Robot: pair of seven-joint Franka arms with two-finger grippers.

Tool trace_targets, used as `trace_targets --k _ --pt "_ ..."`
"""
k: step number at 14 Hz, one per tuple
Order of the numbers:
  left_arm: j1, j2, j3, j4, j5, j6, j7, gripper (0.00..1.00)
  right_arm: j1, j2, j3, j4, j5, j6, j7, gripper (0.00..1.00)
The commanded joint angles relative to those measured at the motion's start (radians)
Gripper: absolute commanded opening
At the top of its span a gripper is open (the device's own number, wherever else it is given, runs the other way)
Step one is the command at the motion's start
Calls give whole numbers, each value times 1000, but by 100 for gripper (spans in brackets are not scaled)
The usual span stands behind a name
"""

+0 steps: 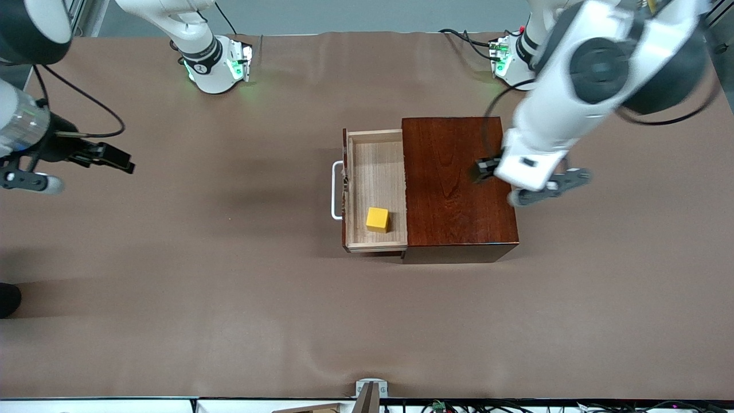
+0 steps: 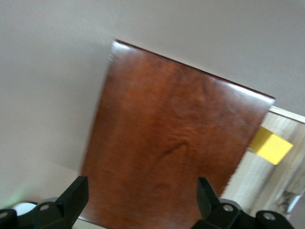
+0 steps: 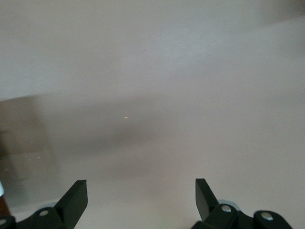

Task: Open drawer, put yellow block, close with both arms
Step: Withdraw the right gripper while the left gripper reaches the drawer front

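Observation:
The drawer (image 1: 375, 166) stands pulled out of the dark mahogany box (image 1: 453, 189) toward the right arm's end of the table, with its white loop handle (image 1: 336, 190) at the front. The yellow block (image 1: 377, 219) lies inside the pale tray, at the end nearer the front camera; the left wrist view also catches the yellow block (image 2: 270, 146) past the box top (image 2: 171, 143). My left gripper (image 2: 140, 191) hangs open over the box top, holding nothing; the left gripper (image 1: 486, 170) shows partly under its wrist. My right gripper (image 1: 117, 159) waits open over bare table, with its fingers (image 3: 76, 195) empty.
A brown cover (image 1: 229, 298) spans the table. The two arm bases (image 1: 221, 66) and cables (image 1: 470, 40) sit along the edge farthest from the front camera. A dark object (image 1: 8, 298) pokes in at the right arm's end. A small metal bracket (image 1: 370, 393) sits at the nearest edge.

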Motion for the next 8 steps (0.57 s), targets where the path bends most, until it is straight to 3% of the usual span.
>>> trace_targets --k 1,3,8 --pt "-80 60 4 42 -21 72 -237 100 -71 -20 24 -11 -23 12 -68 100" --pt "-151 114 5 61 -49 146 -516 100 -77 -21 24 21 -29 -19 -71 100" --pt "-332 238 14 91 -48 390 -955 100 -73 -53 27 30 -55 -41 -133 100"
